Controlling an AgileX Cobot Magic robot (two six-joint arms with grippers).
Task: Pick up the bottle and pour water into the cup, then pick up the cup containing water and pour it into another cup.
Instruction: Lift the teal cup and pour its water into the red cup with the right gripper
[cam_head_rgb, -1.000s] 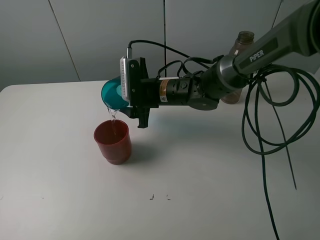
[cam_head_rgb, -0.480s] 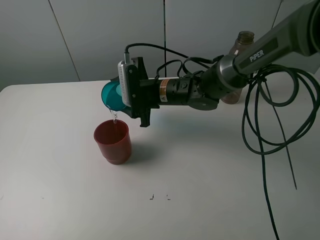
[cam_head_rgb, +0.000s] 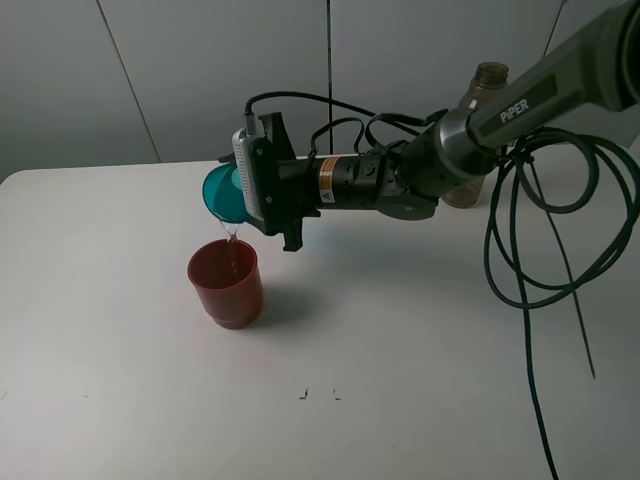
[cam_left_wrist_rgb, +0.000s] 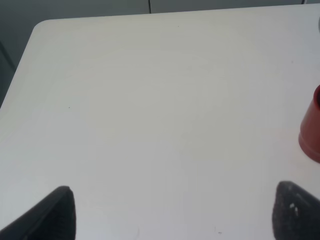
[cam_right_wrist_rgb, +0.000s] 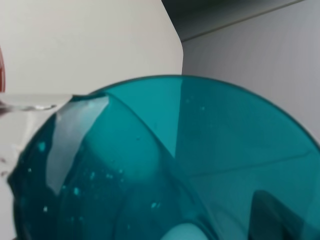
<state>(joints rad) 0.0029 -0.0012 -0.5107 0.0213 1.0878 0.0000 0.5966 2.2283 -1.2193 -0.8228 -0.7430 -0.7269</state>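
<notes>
The right claw (cam_head_rgb: 248, 192) is clamped on the teal tumbler (cam_head_rgb: 221, 192), holding it on its side left of centre in the high view, mouth tipped down. A thin thread of water (cam_head_rgb: 232, 240) falls from its lip into the dark red cup (cam_head_rgb: 226, 283) directly below on the white table (cam_head_rgb: 120, 380). The smoky bottle (cam_head_rgb: 487, 85) stands upper right, behind the arm. The left claw (cam_left_wrist_rgb: 175, 214) hangs over the table, jaws wide apart.

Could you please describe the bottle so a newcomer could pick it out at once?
On the white table, follow the right arm back toward the far edge. The bottle stands upright behind that arm, partly hidden. Unlike the red cup and the teal tumbler, it is tall, smoky brown and narrow-necked.
</notes>
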